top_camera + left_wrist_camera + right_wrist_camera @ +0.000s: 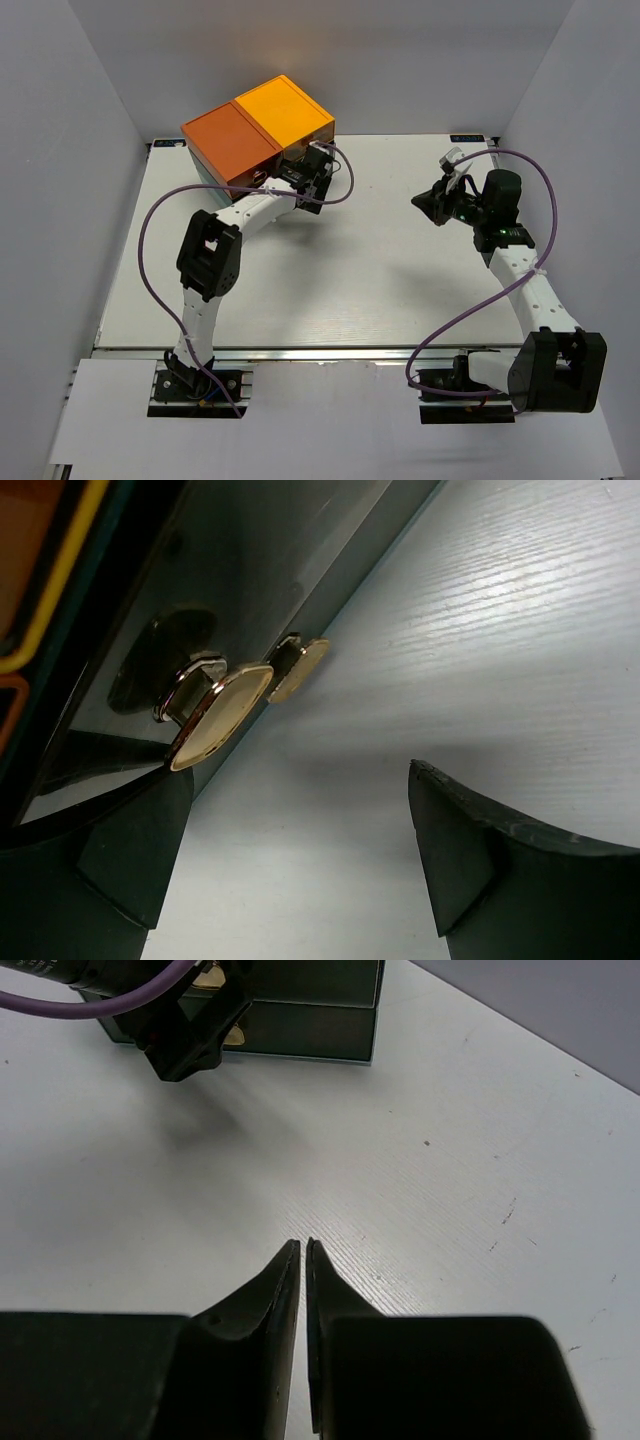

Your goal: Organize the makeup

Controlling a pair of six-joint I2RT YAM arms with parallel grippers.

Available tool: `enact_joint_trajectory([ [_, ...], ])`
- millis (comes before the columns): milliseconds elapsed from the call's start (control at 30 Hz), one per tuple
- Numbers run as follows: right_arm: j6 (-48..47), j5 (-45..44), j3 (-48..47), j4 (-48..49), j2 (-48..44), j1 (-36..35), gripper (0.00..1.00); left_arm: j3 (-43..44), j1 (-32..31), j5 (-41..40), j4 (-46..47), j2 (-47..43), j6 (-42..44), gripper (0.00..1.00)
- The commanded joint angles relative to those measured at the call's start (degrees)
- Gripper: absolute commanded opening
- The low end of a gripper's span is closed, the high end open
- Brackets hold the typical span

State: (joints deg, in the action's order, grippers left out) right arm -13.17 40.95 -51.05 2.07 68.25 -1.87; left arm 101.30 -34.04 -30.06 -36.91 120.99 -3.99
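Drawer box (255,130): landmark, gold knob (222,712) on its front.
Left gripper (300,810): jaws wide, empty, just before the box's knob.
Right gripper (303,1250): pinched closed, empty, right of box.
Makeup: none visible; perhaps inside box.
Risk: off-centre closing could slip off knob, shoving box.

The drawer box (255,130) just ahead of the left gripper (298,780), whose jaws are black, has a top half deep orange and half yellow-orange, over dark green walls. Its knobs (222,712) are shiny gold. Beneath the jaws, the bench (350,270) is white with fine parallel grain. The cable (90,1002) is purple.
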Motion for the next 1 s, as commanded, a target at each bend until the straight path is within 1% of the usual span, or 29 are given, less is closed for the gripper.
enact_joint_trajectory([
  [0, 0.86, 1.41, -0.02, 3.03, 0.04, 0.29, 0.12, 2.68, 1.26, -2.98, 1.92, -0.84, -0.58, 0.98],
  [200, -0.36, 1.59, 0.42, 1.02, -0.74, 0.29, 0.12, 2.68, 1.35, -5.26, 2.28, -0.93, -0.41, 0.98],
  [333, -1.24, 1.59, 1.3, 0.4, -1.71, 0.29, 0.12, 1.63, 1.35, -10.0, 2.63, -1.28, -0.49, 0.98],
  [500, -1.95, 1.59, 1.91, -0.75, -2.42, 0.29, 0.12, -0.3, 1.35, -11.24, 3.94, -2.6, -0.41, 0.98],
  [600, -2.21, 1.85, 2.18, -1.1, -3.03, 0.29, 0.12, -2.23, 1.35, -11.25, 5.17, -4.18, -0.58, 0.89],
  [633, -2.39, 1.85, 2.18, -1.27, -3.12, 0.29, 0.12, -2.77, 1.35, -10.9, 5.52, -4.53, -0.58, 0.75],
  [667, -2.47, 1.94, 2.27, -1.45, -3.3, 0.29, 0.12, -3.38, 1.35, -10.02, 5.79, -5.58, -0.49, 0.67],
  [700, -2.56, 1.94, 2.27, -1.62, -3.38, 0.29, 0.12, -3.99, 1.35, -9.58, 6.23, -5.94, -0.58, 0.63],
  [733, -2.56, 1.94, 2.35, -1.63, -3.47, 0.29, 0.12, -5.13, 1.35, -9.23, 6.32, -6.38, -0.76, 0.63],
  [800, -2.65, 2.12, 2.36, -1.98, -3.65, 0.29, 0.12, -6.11, 1.35, -7.13, 6.06, -7.69, -1.02, 0.68],
  [833, -2.91, 2.2, 2.27, -1.98, -3.65, 0.29, 0.12, -7.07, 1.35, -6.07, 6.06, -8.39, -1.11, 0.74],
  [867, -3.18, 2.47, 2.27, -1.98, -3.74, 0.29, 0.12, -7.77, 1.35, -4.93, 6.14, -9.27, -1.2, 0.87],
  [900, -3.53, 2.47, 2.18, -3.8, -3.74, 0.29, 0.13, -8.56, 1.35, -1.96, 7.36, -11.54, -1.11, 0.94],
  [933, -4.4, 2.9, 2.01, -4.17, -3.82, 0.29, 0.18, -10.75, 1.35, -0.36, 8.33, -13.04, -1.02, 0.98],
  [967, -4.76, 3.17, 1.83, -5.13, -3.74, 0.29, 0.23, -11.99, 1.26, 1.13, 10.78, -14.63, -1.02, 0.98],
])
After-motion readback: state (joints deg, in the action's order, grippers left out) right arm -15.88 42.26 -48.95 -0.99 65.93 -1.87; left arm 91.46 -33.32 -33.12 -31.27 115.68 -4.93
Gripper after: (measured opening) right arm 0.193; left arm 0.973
